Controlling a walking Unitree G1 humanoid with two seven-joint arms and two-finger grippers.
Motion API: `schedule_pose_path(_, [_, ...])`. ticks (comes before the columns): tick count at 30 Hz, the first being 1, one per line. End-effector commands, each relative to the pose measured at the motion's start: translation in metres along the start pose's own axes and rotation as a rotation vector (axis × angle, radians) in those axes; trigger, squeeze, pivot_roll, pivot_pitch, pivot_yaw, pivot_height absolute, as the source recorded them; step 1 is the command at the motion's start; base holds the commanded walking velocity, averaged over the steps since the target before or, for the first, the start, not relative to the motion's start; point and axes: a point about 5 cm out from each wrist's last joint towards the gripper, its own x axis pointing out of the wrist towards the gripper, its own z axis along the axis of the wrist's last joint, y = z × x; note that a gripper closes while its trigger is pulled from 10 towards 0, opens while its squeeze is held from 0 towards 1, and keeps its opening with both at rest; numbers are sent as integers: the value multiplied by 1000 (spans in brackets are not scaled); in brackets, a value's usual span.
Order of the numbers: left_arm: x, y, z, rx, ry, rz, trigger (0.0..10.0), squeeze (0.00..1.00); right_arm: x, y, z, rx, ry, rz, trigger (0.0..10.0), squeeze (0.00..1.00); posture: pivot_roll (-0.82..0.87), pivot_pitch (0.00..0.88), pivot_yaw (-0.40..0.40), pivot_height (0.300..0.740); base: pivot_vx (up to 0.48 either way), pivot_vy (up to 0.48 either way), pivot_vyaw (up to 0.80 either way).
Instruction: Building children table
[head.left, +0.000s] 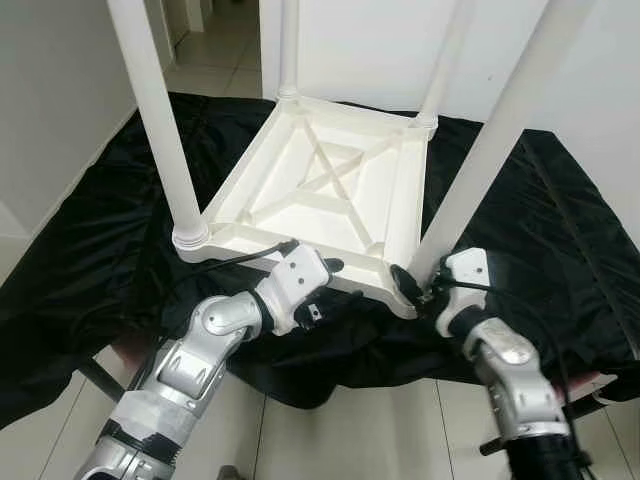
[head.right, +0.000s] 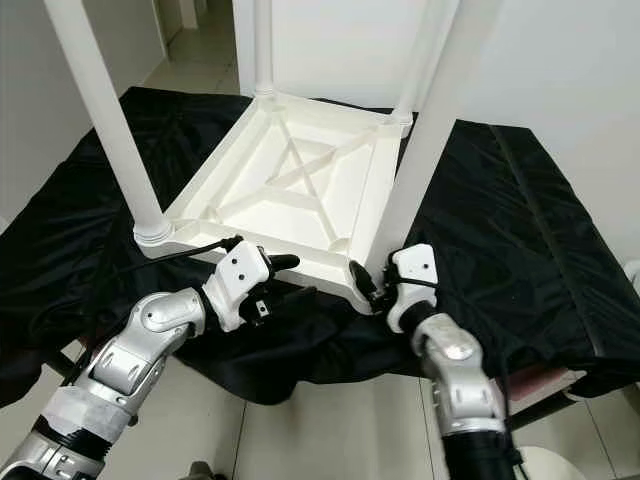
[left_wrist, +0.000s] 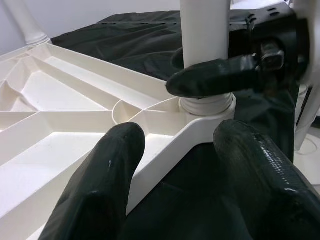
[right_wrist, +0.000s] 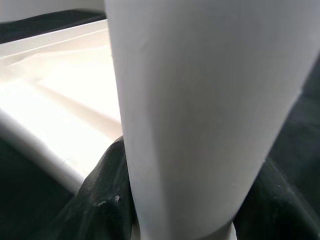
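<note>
A small white moulded-plastic children's table (head.left: 330, 190) lies upside down on a black glossy cloth (head.left: 540, 230), its ribbed underside with crossed braces facing up and four round white plastic legs standing up from the corner sockets. The right gripper (head.left: 415, 288) is clamped around the base of the near-right white leg (head.left: 490, 150), just above its socket; in the right wrist view that leg (right_wrist: 200, 110) sits squarely between the two black fingers (right_wrist: 102, 200), which press on either side of it. The left gripper (head.left: 325, 290) hangs at the table's near rim, just beside the right gripper, its black fingers (left_wrist: 100, 195) spread apart with the white rim passing between them and nothing gripped. Farther off to the left gripper's outer side stands the near-left white leg (head.left: 160, 130) in its collar. Beyond both grippers rise the two far legs, against a white wall (head.left: 600, 70). Below the grippers the cloth hangs over pale tiled floor (head.left: 360, 440).
</note>
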Motion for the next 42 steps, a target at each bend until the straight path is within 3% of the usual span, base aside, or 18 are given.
schedule_pose_path(1, [0, -6, -1, 12, 7, -49, 10000, 0, -5, -1, -11, -50, 69, -137, 10000, 0, -37, 60, -21, 740, 0, 0, 0])
schedule_pose_path(15, [-2, -7, -2, 7, 9, -33, 10000, 0, -1, 34, -17, 39, 115, -410, 10000, 0, -18, 60, -35, 740, 0, 0, 0])
schedule_pose_path(28, [-2, -6, -1, 10, 9, -36, 10000, 0, -5, 26, -14, 23, 102, -415, 10000, 0, -24, 62, -31, 740, 0, 0, 0])
schedule_pose_path(29, [-2, -7, -1, 10, 9, -36, 10000, 0, -5, 26, -14, 33, 99, -405, 10000, 925, -25, 64, -34, 740, 0, 0, 0])
schedule_pose_path(31, [-2, -7, -1, 10, 9, -36, 10000, 0, -5, 26, -14, 33, 99, -405, 10000, 925, -25, 64, -34, 740, 0, 0, 0])
schedule_pose_path(32, [-3, -7, -1, 9, 9, -34, 10000, 0, -6, 26, -12, 45, 87, -385, 10000, 1000, -25, 65, -36, 740, 0, 0, 0])
schedule_pose_path(35, [-3, -8, -1, 7, 9, -32, 10000, 0, -10, 23, -10, 32, 70, -368, 10000, 1000, -25, 66, -38, 740, 0, 0, 0])
schedule_pose_path(36, [-3, -8, -1, 7, 9, -30, 10000, 0, -11, 21, -10, 24, 68, -344, 10000, 718, -24, 68, -40, 740, 0, 0, 0])
schedule_pose_path(37, [-3, -8, -1, 7, 9, -30, 10000, 0, -11, 21, -10, 24, 68, -344, 10000, 718, -24, 68, -40, 740, 0, 0, 0])
schedule_pose_path(38, [-3, -7, -1, 6, 10, -29, 10000, 0, -13, 18, -11, 36, 66, -308, 10000, 0, -24, 68, -40, 740, 0, 0, 0])
schedule_pose_path(42, [-3, -7, -1, 7, 10, -27, 10000, 0, -15, 16, -11, 47, 61, -275, 10000, 0, -25, 68, -41, 740, 0, 0, 0])
